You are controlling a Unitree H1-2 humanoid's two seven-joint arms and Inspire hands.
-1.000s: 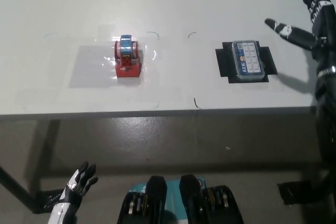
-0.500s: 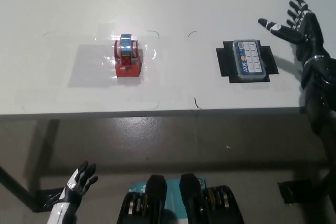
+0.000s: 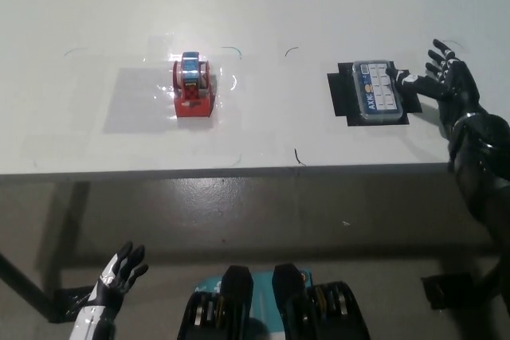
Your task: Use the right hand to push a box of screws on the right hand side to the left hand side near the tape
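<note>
"Beside the box, on its right, the fingers (image 3: 434, 55) of the black right hand (image 3: 448, 85) are spread wide apart. They hold nothing."

"Is the hand touching the box yet?"

"It looks very close. One finger tip reaches toward the right edge of the box of screws (image 3: 375, 91), but no one could say for sure that it touches."

"Where is the box?"

"It lies flat on a black mat (image 3: 340, 95) on the right part of the white bench (image 3: 319, 5), near the front edge. It is well apart from the tape (image 3: 194, 87), which sits on its red holder far to the left."

"So which step is this?"

"Probably the start. The hand is lining up by the box and the push has not begun."

"What does the next move need?"

"The hand should likely press flat on the right side of the box and slide it left, straight across the bench. It should stay away from the front edge and stop near the tape."

"And the other hand?"

"The white left hand (image 3: 119, 272) rests low at the bottom left, below the bench, fingers apart and holding nothing."
</note>
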